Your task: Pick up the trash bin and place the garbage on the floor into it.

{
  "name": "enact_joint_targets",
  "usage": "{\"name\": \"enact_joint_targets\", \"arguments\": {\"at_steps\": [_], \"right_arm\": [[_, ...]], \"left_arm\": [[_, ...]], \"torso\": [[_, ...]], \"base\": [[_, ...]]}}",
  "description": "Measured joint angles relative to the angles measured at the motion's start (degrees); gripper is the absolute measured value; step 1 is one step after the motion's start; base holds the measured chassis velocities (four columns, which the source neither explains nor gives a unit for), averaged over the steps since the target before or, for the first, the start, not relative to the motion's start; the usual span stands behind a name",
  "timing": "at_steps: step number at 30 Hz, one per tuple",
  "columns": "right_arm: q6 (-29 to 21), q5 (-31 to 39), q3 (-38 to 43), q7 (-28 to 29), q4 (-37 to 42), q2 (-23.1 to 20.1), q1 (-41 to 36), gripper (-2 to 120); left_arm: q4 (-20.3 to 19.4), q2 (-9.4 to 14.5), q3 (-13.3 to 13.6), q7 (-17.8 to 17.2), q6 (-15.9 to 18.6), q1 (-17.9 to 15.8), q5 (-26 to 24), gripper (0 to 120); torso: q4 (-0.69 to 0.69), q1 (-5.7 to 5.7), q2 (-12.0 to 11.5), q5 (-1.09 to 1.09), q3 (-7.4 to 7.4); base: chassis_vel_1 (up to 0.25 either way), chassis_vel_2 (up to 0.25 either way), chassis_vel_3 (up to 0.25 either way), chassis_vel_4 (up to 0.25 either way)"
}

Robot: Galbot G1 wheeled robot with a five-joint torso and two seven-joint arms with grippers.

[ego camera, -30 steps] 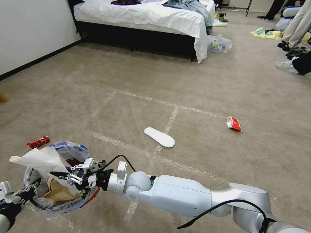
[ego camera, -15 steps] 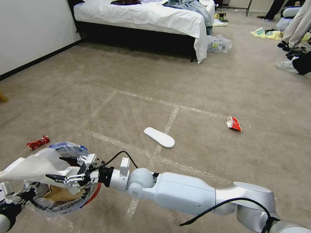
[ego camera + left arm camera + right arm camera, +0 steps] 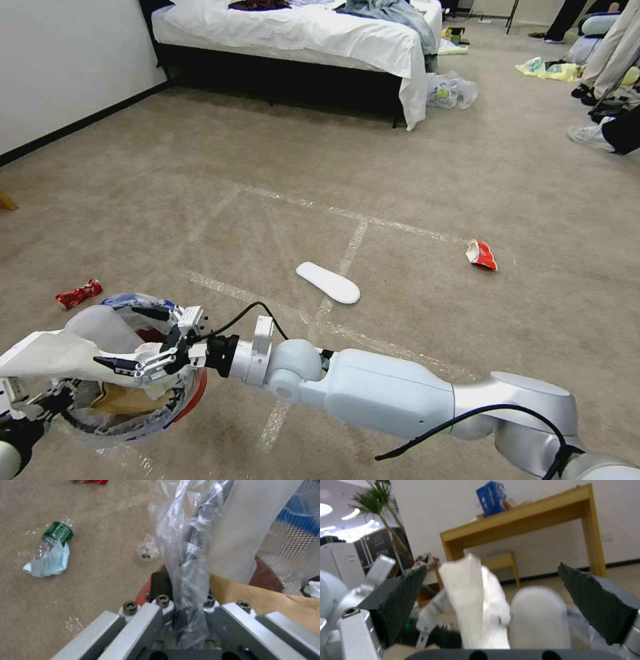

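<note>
The red trash bin (image 3: 190, 395), lined with a clear bag, hangs low at my left. My left gripper (image 3: 37, 408) is shut on its rim; in the left wrist view the left gripper (image 3: 186, 605) pinches rim and crinkled bag (image 3: 186, 555). Over the bin's mouth my right gripper (image 3: 120, 337) is open; the right wrist view shows the right gripper (image 3: 491, 568) with jaws wide apart. A white paper wrapper (image 3: 47, 353), a white slipper (image 3: 100, 325) and a brown paper bag (image 3: 119, 400) rest in the bin. On the carpet lie another slipper (image 3: 328, 282), a red can (image 3: 481, 255), a red wrapper (image 3: 78, 293) and a bottle (image 3: 53, 547).
A bed (image 3: 300, 40) stands at the back, with a white plastic bag (image 3: 451, 90) at its corner. A wall (image 3: 60, 60) runs along the left. People's legs and shoes (image 3: 600, 127) are at the far right. Whitish tape lines (image 3: 347, 257) cross the carpet.
My right gripper has opened over the bin. The white paper wrapper has sunk and slid left over the rim, and the slipper's end now shows beside it.
</note>
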Motion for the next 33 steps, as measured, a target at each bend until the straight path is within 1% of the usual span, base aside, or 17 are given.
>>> {"name": "enact_joint_targets", "arguments": {"at_steps": [12,18,21,22,24,25,27,28,29,30,32,33], "right_arm": [[-0.7,0.7,4.7,0.6,5.2,-2.0,0.7,100],[-1.1,1.3,9.5,1.0,9.2,-3.1,0.5,100],[-1.2,1.4,17.2,1.5,12.5,-4.6,-1.5,100],[-1.2,1.4,17.2,1.5,12.5,-4.6,-1.5,100],[-1.9,-0.8,26.4,3.6,13.7,-8.3,-4.8,100],[-1.9,-0.8,26.4,3.6,13.7,-8.3,-4.8,100],[-1.7,-2.9,32.6,5.6,14.2,-12.5,-7.4,100],[-1.7,-2.9,32.6,5.6,14.2,-12.5,-7.4,100],[-1.1,-4.2,35.7,6.4,14.2,-14.5,-8.9,100],[-1.1,-4.2,35.7,6.4,14.2,-14.5,-8.9,100],[0.1,-7.6,44.1,7.7,14.4,-18.0,-13.0,100],[0.1,-7.6,44.1,7.7,14.4,-18.0,-13.0,100]], "left_arm": [[0.2,0.0,0.1,0.0,0.0,-0.1,0.3,1],[0.1,0.0,-0.1,0.0,0.0,0.1,0.3,1],[-0.1,0.1,-0.2,0.0,0.0,0.2,0.1,1],[-0.1,0.1,-0.2,0.0,0.0,0.2,0.1,1],[-0.2,0.1,-0.5,0.0,0.0,0.1,0.3,1],[-0.2,0.1,-0.5,0.0,0.0,0.1,0.3,1],[-0.2,0.0,-0.6,0.0,0.0,0.1,0.3,1],[-0.2,0.0,-0.6,0.0,0.0,0.1,0.3,1],[-0.2,-0.1,-0.7,0.0,0.0,0.2,0.4,1],[-0.2,-0.1,-0.7,0.0,0.0,0.2,0.4,1],[-0.1,-0.2,-1.0,0.1,0.0,0.0,0.5,1],[-0.1,-0.2,-1.0,0.1,0.0,0.0,0.5,1]], "torso": [[0.0,0.0,0.0,0.0,0.0],[0.0,0.0,0.0,0.0,0.0],[0.01,0.0,0.0,0.0,0.0],[0.01,0.0,0.0,0.0,0.0],[0.01,0.0,0.0,0.01,0.0],[0.01,0.0,0.0,0.01,0.0],[-0.02,0.0,0.0,0.01,0.0],[-0.02,0.0,0.0,0.01,0.0],[-0.02,0.0,0.0,0.01,0.0],[-0.02,0.0,0.0,0.01,0.0],[-0.01,0.0,0.0,0.02,0.0],[-0.01,0.0,0.0,0.02,0.0]], "base": [[0.0,0.0,0.0,0.0],[0.0,0.0,0.0,0.0],[0.0,0.0,0.0,0.0],[0.0,0.0,0.0,0.0],[0.0,0.0,0.0,0.0],[0.0,0.0,0.0,0.0],[0.0,0.0,0.0,0.0],[0.0,0.0,0.0,0.0],[0.0,0.0,0.0,0.0],[0.0,0.0,0.0,0.0],[0.0,0.0,0.0,0.0],[0.0,0.0,0.0,0.0]]}}
